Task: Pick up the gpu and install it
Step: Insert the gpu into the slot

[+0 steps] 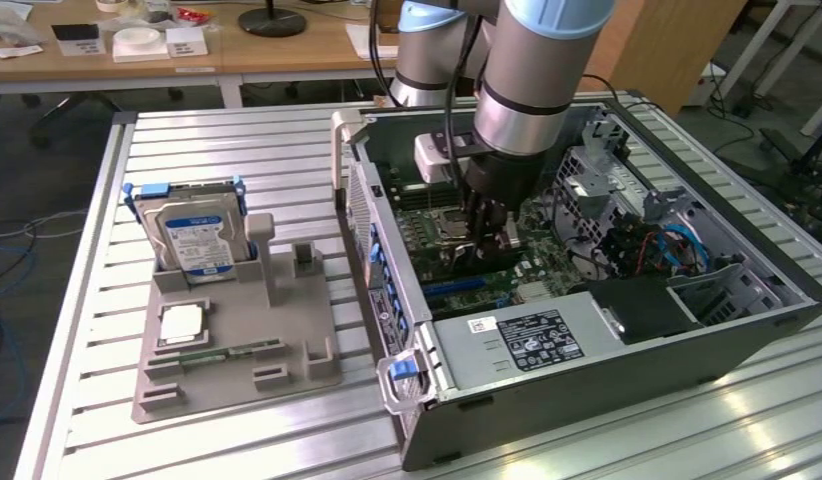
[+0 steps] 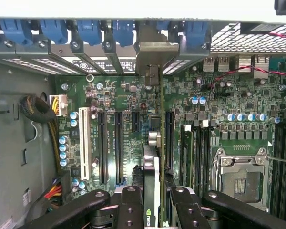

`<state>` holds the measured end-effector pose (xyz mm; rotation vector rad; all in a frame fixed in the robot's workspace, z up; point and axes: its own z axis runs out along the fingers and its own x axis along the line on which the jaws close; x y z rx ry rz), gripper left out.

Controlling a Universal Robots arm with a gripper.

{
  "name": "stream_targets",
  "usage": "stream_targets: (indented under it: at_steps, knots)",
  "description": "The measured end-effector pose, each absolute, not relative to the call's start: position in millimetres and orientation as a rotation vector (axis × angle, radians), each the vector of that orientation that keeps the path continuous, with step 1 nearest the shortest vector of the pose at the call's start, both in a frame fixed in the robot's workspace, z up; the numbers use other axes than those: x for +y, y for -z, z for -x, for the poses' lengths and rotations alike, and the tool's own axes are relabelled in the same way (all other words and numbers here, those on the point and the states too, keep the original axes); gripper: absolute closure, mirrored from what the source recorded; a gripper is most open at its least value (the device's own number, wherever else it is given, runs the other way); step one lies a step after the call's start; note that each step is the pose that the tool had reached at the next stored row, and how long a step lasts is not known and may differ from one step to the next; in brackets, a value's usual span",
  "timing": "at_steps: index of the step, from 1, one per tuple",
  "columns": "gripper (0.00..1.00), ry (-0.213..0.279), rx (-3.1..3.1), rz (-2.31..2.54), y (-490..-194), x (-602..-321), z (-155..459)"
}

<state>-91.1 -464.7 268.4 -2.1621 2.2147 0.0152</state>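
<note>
The gpu (image 2: pixel 152 167) stands on edge inside the open computer case (image 1: pixel 585 385), seen edge-on in the wrist view with its black shroud and thin green board. Its silver bracket (image 2: pixel 152 50) meets the case's rear slot wall. My gripper (image 2: pixel 155 198) is shut on the card, one black finger (image 2: pixel 131 202) on each side. The card's lower edge lies along a motherboard slot; I cannot tell whether it is seated. In the exterior view my gripper (image 1: pixel 487 240) reaches straight down over the motherboard (image 1: pixel 445 235).
Left of the case, a grey holder tray (image 1: pixel 298 345) carries a silver hard drive (image 1: pixel 195 240), a processor chip (image 1: pixel 182 322) and a green memory stick (image 1: pixel 224 353). In the case are the power supply (image 1: pixel 531 340), drive cage (image 1: pixel 625 190), cables (image 2: pixel 38 107) and processor socket (image 2: pixel 240 179).
</note>
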Motion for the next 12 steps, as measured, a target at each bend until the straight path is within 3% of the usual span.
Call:
stream_targets:
  at_steps: [12]
  knots:
    - [0.73, -0.015, 2.215, 2.162, -268.3, -464.6, 93.2]
